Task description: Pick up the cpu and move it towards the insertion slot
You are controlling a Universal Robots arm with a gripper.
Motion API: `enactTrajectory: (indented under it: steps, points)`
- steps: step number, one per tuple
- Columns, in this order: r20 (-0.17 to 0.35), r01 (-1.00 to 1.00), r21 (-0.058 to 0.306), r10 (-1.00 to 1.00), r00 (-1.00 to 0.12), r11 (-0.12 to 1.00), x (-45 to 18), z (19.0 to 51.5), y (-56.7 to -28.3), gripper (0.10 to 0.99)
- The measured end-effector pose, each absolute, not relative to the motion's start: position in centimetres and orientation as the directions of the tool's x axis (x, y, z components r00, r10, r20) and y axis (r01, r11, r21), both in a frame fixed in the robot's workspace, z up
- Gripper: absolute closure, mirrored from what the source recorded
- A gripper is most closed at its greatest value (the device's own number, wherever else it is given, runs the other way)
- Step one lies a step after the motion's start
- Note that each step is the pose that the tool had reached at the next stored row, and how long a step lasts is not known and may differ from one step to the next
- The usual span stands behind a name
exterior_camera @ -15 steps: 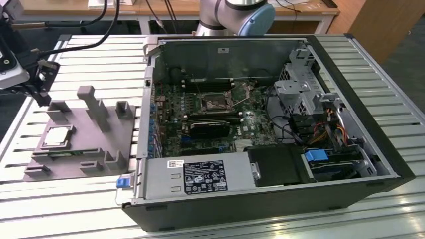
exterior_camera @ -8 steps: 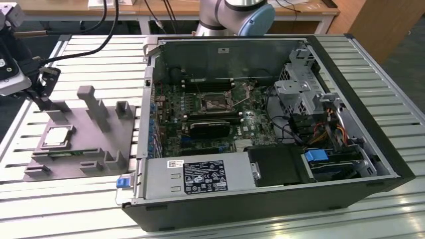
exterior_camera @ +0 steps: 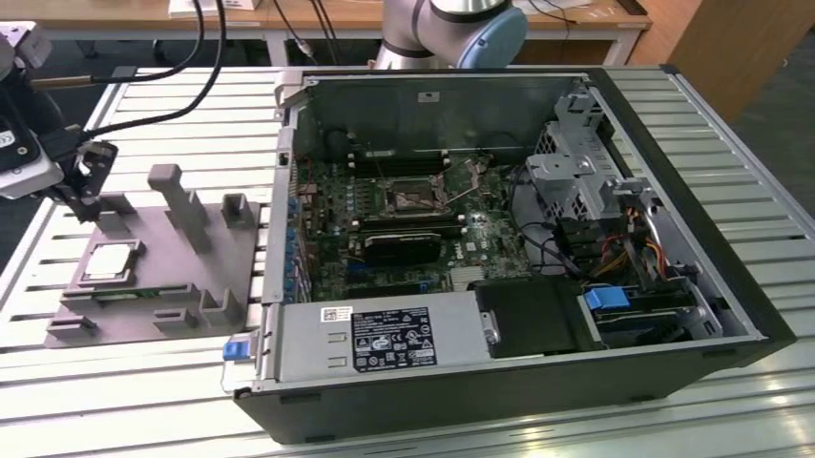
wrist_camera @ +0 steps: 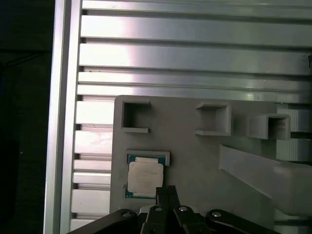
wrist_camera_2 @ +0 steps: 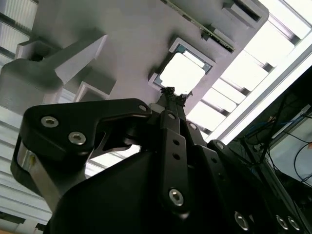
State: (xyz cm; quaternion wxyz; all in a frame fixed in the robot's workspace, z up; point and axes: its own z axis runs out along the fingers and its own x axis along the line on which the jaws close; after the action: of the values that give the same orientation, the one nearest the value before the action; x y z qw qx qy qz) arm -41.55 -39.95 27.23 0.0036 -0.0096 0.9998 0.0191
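Slatted aluminium table (exterior_camera: 128, 401): carries all items.

Open computer case (exterior_camera: 510, 391): lies on its side just beside the fixture plate, on the exterior view's right; motherboard (exterior_camera: 382, 248) exposed inside.

Grey fixture plate (exterior_camera: 166, 277) (wrist_camera: 195, 161) (wrist_camera_2: 131, 39): flat on the table, with upright blocks and square recesses.

Gripper (exterior_camera: 87, 205) (wrist_camera: 167, 191) (wrist_camera_2: 168, 92): black, hangs above the fixture plate. Fingertips pressed together with nothing between them. It points down at the edge of the chip's recess, close to the chip but not grasping it.

Insertion slot (exterior_camera: 414, 197): black socket in a metal frame on the motherboard, well apart from the fixture plate.

Cpu (exterior_camera: 109, 262) (wrist_camera: 145, 178) (wrist_camera_2: 183, 73): silvery square, seated flat in a recess of the fixture plate, just below the gripper tips in both wrist views.
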Motion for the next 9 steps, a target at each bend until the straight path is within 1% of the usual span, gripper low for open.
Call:
enactTrajectory:
  steps: [9]
  points:
    - [-0.008, -0.019, 0.038, -0.019, -1.0, 0.999, -41.9, 25.7, -40.2, 0.984]
